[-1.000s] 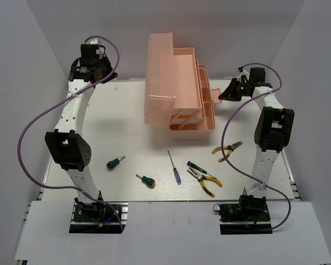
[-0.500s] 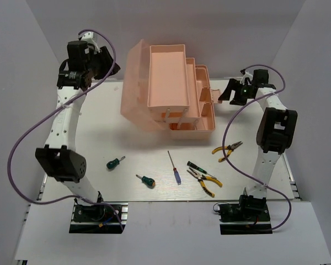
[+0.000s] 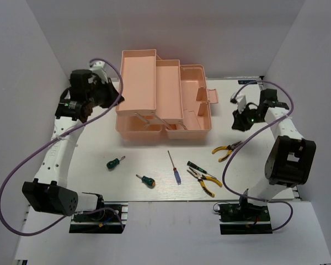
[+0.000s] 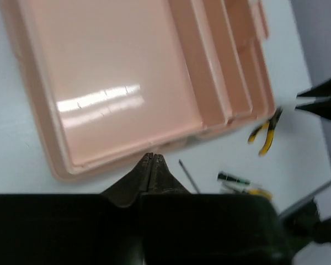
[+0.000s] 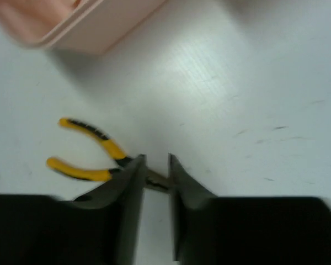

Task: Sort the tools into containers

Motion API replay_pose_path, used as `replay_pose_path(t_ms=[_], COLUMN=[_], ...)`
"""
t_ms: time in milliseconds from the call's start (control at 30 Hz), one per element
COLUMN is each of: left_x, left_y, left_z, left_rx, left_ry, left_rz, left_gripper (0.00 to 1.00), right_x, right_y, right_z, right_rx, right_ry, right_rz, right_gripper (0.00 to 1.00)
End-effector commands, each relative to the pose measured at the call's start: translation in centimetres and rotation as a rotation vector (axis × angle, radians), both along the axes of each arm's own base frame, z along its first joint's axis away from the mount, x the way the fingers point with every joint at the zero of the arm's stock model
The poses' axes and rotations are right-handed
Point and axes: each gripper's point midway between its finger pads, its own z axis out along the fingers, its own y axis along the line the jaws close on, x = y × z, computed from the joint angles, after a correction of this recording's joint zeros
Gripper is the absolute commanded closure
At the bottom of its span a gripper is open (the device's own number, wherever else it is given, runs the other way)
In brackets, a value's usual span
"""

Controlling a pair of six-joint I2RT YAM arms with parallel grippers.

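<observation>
White desk carried a large salmon-pink translucent plastic toolbox at the back, lid flat and trays fanned out, nothing visible in them. All six tools lay loose in front of it. The left hand was pinched closed and empty above the lid's near edge. The right hand hovered, fingers narrowly parted, over the yellow-handled pliers beside the box's right corner. It probably should widen first, drop straight down and clamp across both handles near the pivot so they would not splay. Nearer the arms lay the other yellow-handled pliers, a thin blue-handled screwdriver, a slim black-green screwdriver and two stubby green-handled screwdrivers.
</observation>
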Motion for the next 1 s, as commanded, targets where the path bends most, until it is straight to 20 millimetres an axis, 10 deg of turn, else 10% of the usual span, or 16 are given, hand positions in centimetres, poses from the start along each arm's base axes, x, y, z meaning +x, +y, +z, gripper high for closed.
replay_pose_path(t_ms=[0,200,700,767,867,900,967], left_x=[-3.8,-7.9,-12.9,-13.3,-13.3,-13.3,-13.3], left_y=[-3.2,-5.8,-7.4,-7.9,-9.2,-9.7,-10.8], left_z=[-4.0,-5.7,-10.3,-11.1,-12.5,-12.7,-13.5], left_rx=[-0.003,0.016,-0.020,-0.011,-0.014,-0.020,-0.010], left_ry=[0.129,0.137,0.236,0.259,0.291,0.300,0.319], left_rz=[-0.144,-0.253,-0.271,-0.282,-0.304,-0.308,-0.330], left_gripper=[0.93,0.45,0.40,0.40,0.41,0.43,0.44], right_x=[-4.7,-4.2,-5.7,-5.8,-7.0,-7.4,-8.0], right_y=[1.5,4.1,5.2,4.7,3.9,3.5,3.3], right_z=[-2.2,-4.3,-11.8,-12.2,-13.0,-13.2,-12.7], right_rx=[-0.063,-0.062,-0.208,-0.240,-0.261,-0.267,-0.263], right_ry=[-0.074,-0.079,-0.025,-0.037,-0.002,0.012,0.022], right_rz=[0.427,0.479,0.634,0.642,0.649,0.646,0.642], right_gripper=[0.56,0.31,0.30,0.36,0.67,0.92,1.00])
